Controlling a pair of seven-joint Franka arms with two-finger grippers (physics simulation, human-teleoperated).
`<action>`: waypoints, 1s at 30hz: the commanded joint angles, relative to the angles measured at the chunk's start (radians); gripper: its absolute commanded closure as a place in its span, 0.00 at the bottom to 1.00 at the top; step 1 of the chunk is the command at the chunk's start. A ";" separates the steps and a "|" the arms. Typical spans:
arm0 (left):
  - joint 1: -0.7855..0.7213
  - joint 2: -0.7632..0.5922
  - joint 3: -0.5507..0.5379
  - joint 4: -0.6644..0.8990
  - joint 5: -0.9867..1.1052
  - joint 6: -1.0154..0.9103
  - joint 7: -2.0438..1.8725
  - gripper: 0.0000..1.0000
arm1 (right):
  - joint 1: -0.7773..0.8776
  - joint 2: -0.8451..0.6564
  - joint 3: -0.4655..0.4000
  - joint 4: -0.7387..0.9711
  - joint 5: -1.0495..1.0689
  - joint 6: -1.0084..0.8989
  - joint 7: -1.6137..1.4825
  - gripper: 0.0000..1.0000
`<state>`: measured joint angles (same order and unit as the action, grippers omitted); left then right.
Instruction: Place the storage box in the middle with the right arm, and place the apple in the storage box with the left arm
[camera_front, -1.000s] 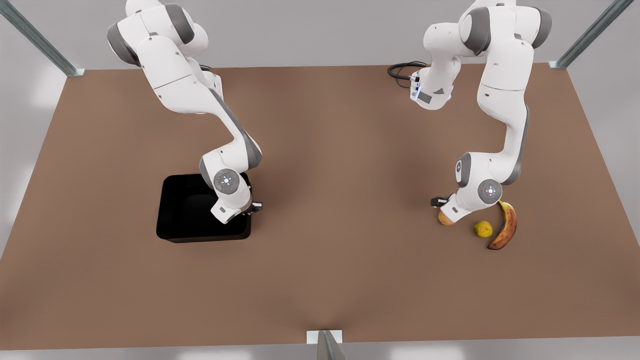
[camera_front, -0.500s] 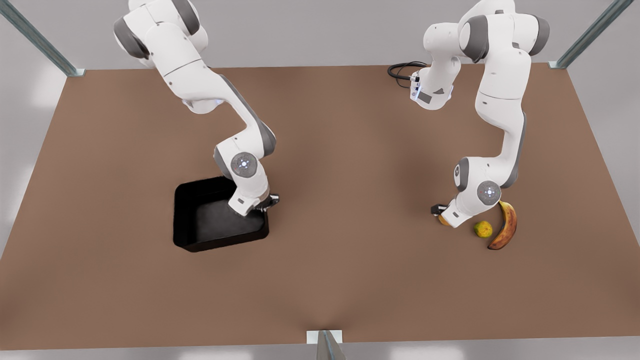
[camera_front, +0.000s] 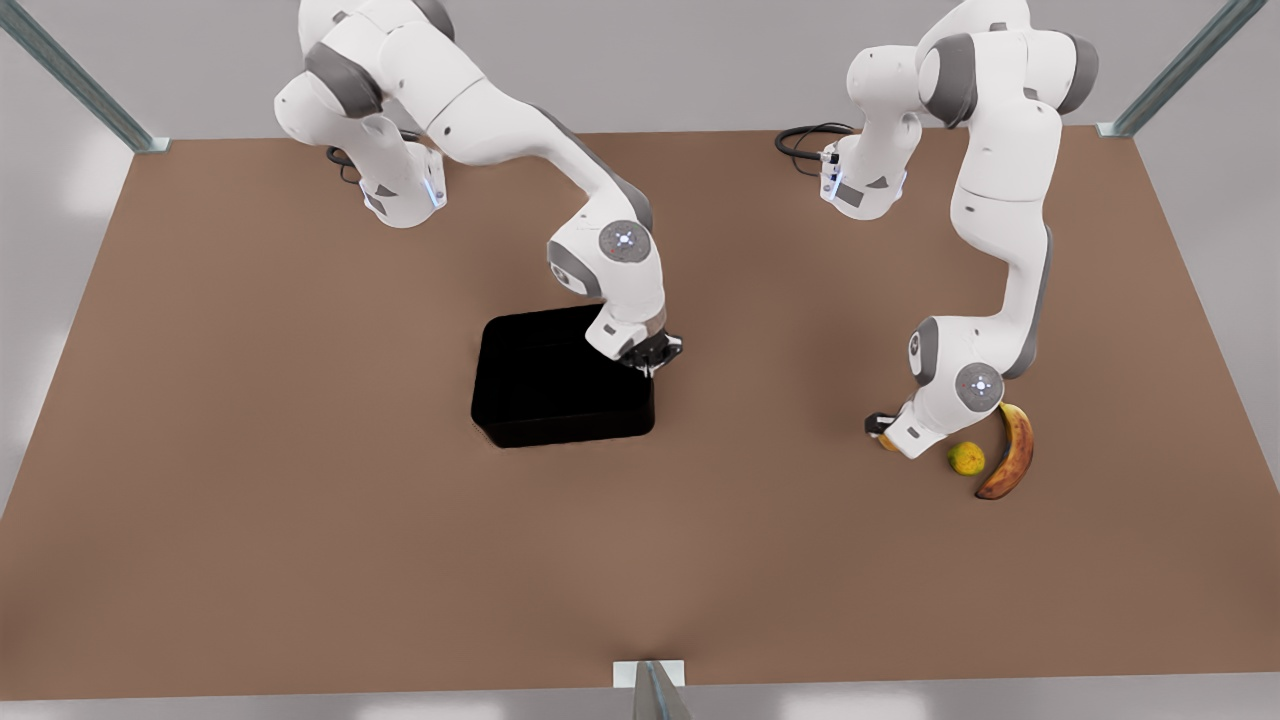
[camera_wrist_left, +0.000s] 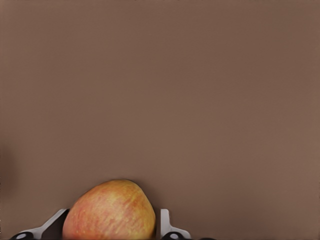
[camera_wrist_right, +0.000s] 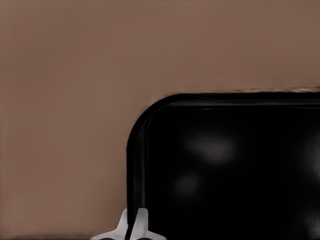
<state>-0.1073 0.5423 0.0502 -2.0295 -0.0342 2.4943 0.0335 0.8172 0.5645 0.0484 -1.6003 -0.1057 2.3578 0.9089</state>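
Note:
The black storage box (camera_front: 560, 380) lies near the middle of the table. My right gripper (camera_front: 652, 362) is shut on the box's side wall on the front view's right, close to a rounded corner. Its fingertips (camera_wrist_right: 141, 222) pinch the thin rim (camera_wrist_right: 135, 150). The reddish-orange apple (camera_wrist_left: 110, 217) rests on the table between the fingers of my left gripper (camera_wrist_left: 114, 220), which is open, with a narrow gap beside one finger (camera_wrist_left: 164, 222). From the front, my left gripper (camera_front: 885, 435) is low over the apple (camera_front: 884, 441) and hides nearly all of it.
A small yellow-green fruit (camera_front: 966, 458) and a brown-spotted banana (camera_front: 1008, 455) lie just beside my left wrist, toward the front view's right. Black cables (camera_front: 805, 140) sit at the table's far edge. Metal frame posts stand at the corners.
My right arm has carried the storage box from the front view's left to the table's middle. My left gripper has sunk lower over the apple, hiding more of it.

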 joint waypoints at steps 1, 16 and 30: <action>0.000 -0.001 0.000 0.000 0.000 0.000 -0.001 0.16 | 0.003 0.000 -0.002 0.003 -0.003 -0.003 0.010 0.79; 0.001 0.001 -0.001 0.000 0.000 0.015 -0.001 0.29 | 0.165 0.081 -0.062 0.168 0.023 0.000 0.197 0.00; -0.087 -0.208 -0.003 -0.064 -0.042 -0.092 -0.109 0.29 | -0.642 -0.583 0.002 0.022 0.106 -0.695 -0.705 0.00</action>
<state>-0.2242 0.3209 0.0476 -2.0925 -0.0365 2.3775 -0.1030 0.0530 -0.0082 0.0503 -1.5610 -0.0041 1.6523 0.2039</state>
